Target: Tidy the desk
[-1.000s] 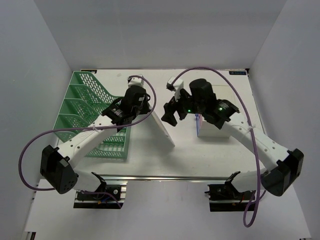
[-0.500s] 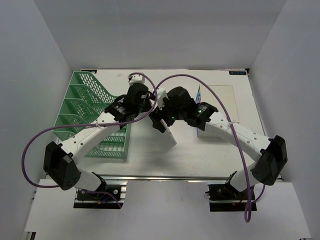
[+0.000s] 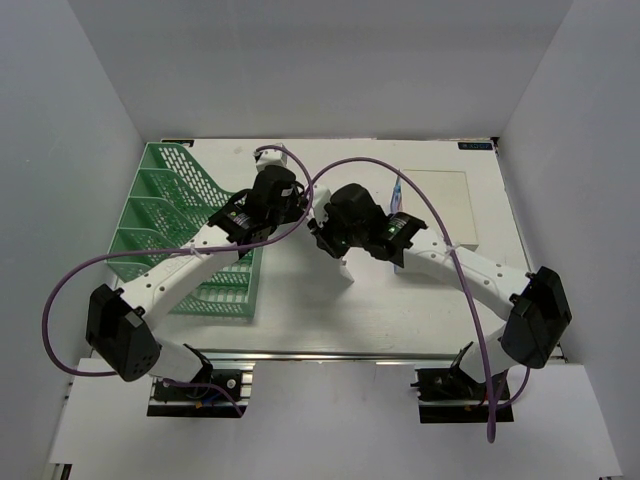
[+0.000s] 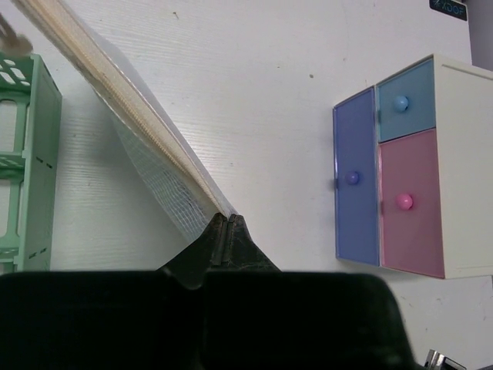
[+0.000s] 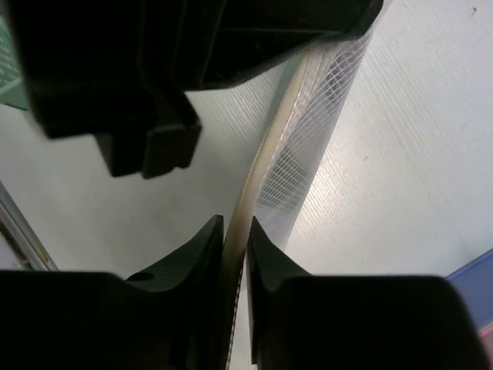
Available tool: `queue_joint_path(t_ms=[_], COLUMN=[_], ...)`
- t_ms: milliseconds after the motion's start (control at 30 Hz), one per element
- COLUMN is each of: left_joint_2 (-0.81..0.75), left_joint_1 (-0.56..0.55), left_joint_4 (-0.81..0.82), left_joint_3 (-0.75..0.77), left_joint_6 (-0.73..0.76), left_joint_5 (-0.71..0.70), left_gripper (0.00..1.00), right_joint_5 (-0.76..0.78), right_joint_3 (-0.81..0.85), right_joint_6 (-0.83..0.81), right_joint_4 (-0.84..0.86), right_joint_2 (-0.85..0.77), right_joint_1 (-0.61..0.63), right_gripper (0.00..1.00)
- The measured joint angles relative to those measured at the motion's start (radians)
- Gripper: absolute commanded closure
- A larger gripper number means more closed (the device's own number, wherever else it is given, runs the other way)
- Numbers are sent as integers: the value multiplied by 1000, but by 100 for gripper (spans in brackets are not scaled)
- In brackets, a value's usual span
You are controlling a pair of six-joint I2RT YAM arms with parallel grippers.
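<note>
A translucent mesh zip pouch [image 4: 146, 154] with a cream zipper edge stands tilted over the white desk [image 3: 420, 300]. My left gripper [image 4: 223, 219] is shut on one corner of it, beside the file rack. In the right wrist view my right gripper [image 5: 235, 231] has its fingers pressed on both sides of the pouch's cream edge [image 5: 266, 154], with the left arm's black body just above. From the top, both grippers meet at mid-desk, the left [image 3: 295, 210] and the right [image 3: 335, 245], and the pouch's lower end [image 3: 345, 272] pokes out below them.
A green mesh file rack [image 3: 170, 220] stands at the left. A white box with blue and pink drawers [image 4: 408, 169] sits right of the pouch, partly under my right arm from above. The box's pale flat top shows at the back right. An aluminium rail [image 3: 330, 355] runs along the near edge.
My right arm came down to the pouch, and its wide-open jaws closed on the pouch's edge. The left gripper kept its hold and place.
</note>
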Motion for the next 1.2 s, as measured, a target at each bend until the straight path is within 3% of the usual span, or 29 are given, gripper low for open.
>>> queue_joint_path(t_ms=[33, 100, 267, 300, 400, 533, 833, 1033, 1200], left_joint_2=[0, -2, -6, -7, -12, -42, -216, -461, -567], left_joint_1=[0, 0, 0, 0, 0, 1, 4, 6, 6], left_joint_4=[2, 3, 3, 3, 1, 4, 30, 204, 337], left_joint_3=[0, 0, 0, 0, 19, 81, 131, -151, -345], left_joint_6=[-3, -9, -21, -23, -27, -25, 0, 8, 9], left_joint_5=[1, 2, 8, 8, 6, -10, -10, 126, 241], left_gripper=[100, 100, 98, 80, 51, 36, 30, 23, 18], right_joint_5=[2, 7, 10, 10, 10, 9, -2, -46, -106], right_joint_3=[-6, -12, -13, -13, -13, -13, 10, 136, 265], right_joint_6=[-3, -12, -25, -29, -45, -63, -97, -122, -122], right_joint_4=[5, 8, 8, 7, -6, -42, -61, -88, -88], right_joint_2=[-3, -6, -9, -12, -32, -87, -179, -193, -237], right_joint_1=[0, -1, -2, -3, -13, -47, -160, -245, -298], right_gripper=[89, 100, 100, 100, 100, 100, 100, 100, 100])
